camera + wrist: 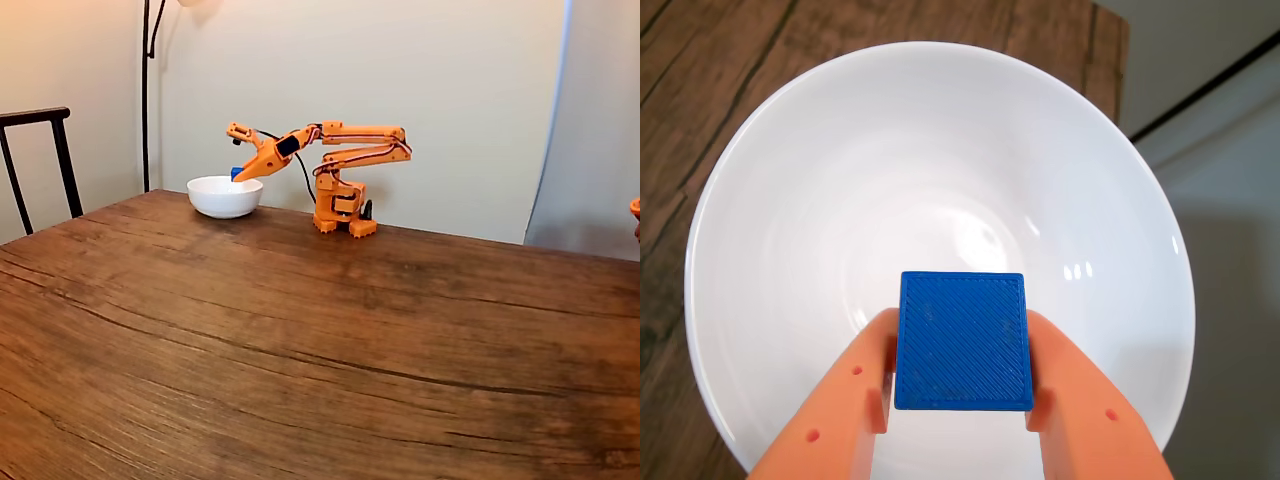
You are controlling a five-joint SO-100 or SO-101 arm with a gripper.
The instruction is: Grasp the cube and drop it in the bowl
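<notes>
One cube point(962, 342): bright blue, pinched between your gripper's point(962, 400) two orange jaws, closed on its sides.
Bowl point(800, 200): white, directly beneath the cube; you likely just release.
Table point(300, 330): wood.

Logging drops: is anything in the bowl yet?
Empty: the bowl shows bare white; the cube sits clamped in the pincer above.
</notes>
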